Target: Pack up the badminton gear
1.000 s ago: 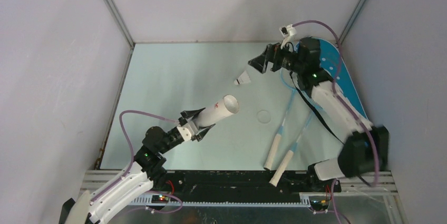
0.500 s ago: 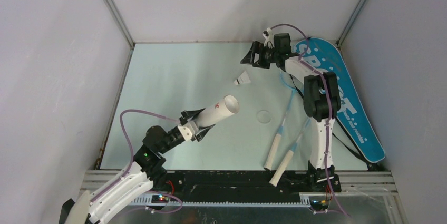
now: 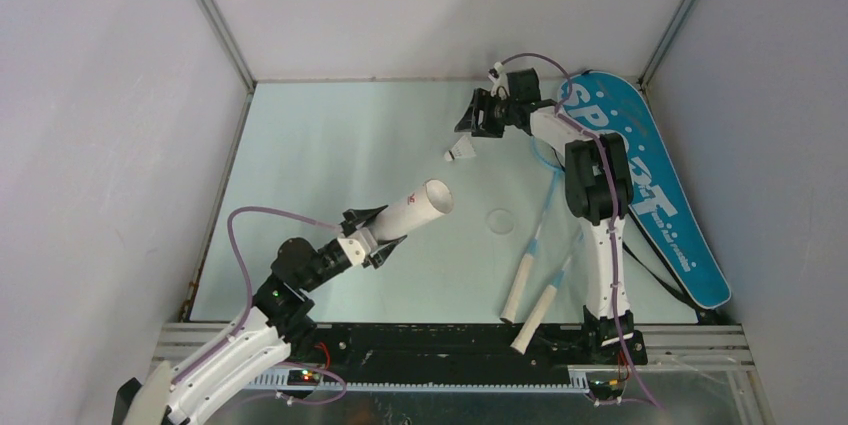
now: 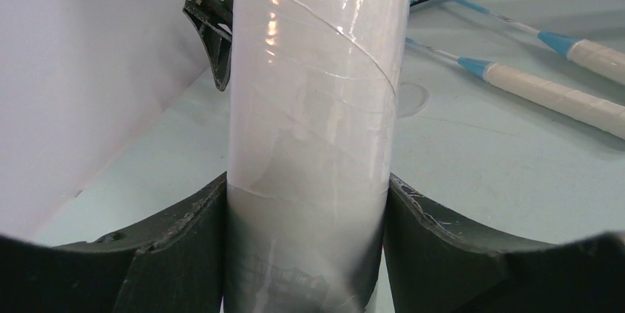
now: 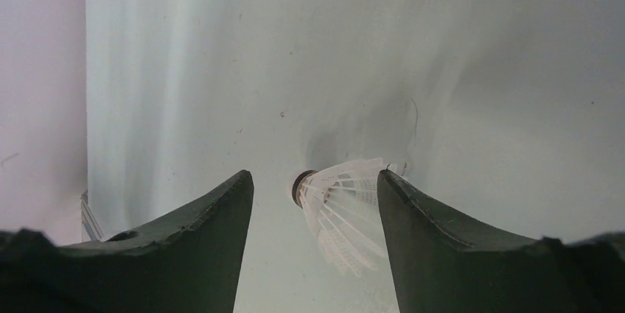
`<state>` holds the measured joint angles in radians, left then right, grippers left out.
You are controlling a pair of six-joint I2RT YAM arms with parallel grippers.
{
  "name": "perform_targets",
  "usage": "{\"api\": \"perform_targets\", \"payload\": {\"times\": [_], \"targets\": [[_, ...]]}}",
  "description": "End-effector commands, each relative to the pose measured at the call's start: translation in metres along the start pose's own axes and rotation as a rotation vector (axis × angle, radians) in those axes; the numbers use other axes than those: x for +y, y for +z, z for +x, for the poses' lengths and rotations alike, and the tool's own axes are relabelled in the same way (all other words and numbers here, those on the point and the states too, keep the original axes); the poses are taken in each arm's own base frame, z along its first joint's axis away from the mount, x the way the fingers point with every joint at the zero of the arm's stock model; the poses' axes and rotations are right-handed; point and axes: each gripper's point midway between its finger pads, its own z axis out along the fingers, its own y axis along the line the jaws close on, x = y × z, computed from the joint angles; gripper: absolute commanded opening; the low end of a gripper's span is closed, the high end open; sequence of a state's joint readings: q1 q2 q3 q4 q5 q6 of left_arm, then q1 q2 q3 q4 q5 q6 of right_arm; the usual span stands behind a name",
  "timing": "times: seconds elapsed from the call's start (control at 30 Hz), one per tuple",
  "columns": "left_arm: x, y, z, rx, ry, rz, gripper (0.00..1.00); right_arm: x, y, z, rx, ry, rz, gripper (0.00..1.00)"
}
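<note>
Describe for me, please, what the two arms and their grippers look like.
Both arms, the left arm and the right arm, have white link shells with black joints. A purple cable loops along each. The left gripper and right gripper are black, with curved jaws tapering to tips.

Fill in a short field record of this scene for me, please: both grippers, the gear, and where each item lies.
left gripper: shut on long white tube, mouth facing far right
right gripper: open, above shuttlecock on table
rackets: two, side by side on table, handles toward near edge
bag: blue, flat along table's right edge
</note>
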<state>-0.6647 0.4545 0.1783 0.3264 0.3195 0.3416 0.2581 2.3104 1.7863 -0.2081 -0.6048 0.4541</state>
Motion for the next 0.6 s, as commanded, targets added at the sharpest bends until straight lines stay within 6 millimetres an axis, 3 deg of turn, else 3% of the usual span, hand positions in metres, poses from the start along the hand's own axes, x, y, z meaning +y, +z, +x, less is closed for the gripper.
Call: {"api": "perform_targets", "payload": {"times": [0.0, 0.37, 0.43, 0.57], "targets": [[0.011, 0.004, -0.022, -0.041, 0.015, -0.025, 0.68, 0.011, 0.007, 0.006, 0.016, -0.035, -0.028, 0.64], [0.011, 0.001, -0.026, -0.058, 0.025, -0.032, 0.68, 0.011, 0.006, 0.021, 0.041, -0.016, -0.007, 0.49], [0.011, 0.000, -0.026, -0.061, 0.026, -0.032, 0.68, 0.015, 0.004, 0.022, 0.043, -0.015, -0.011, 0.43], [0.011, -0.001, -0.026, -0.062, 0.024, -0.035, 0.68, 0.022, -0.002, 0.020, 0.021, -0.027, -0.022, 0.20]]}}
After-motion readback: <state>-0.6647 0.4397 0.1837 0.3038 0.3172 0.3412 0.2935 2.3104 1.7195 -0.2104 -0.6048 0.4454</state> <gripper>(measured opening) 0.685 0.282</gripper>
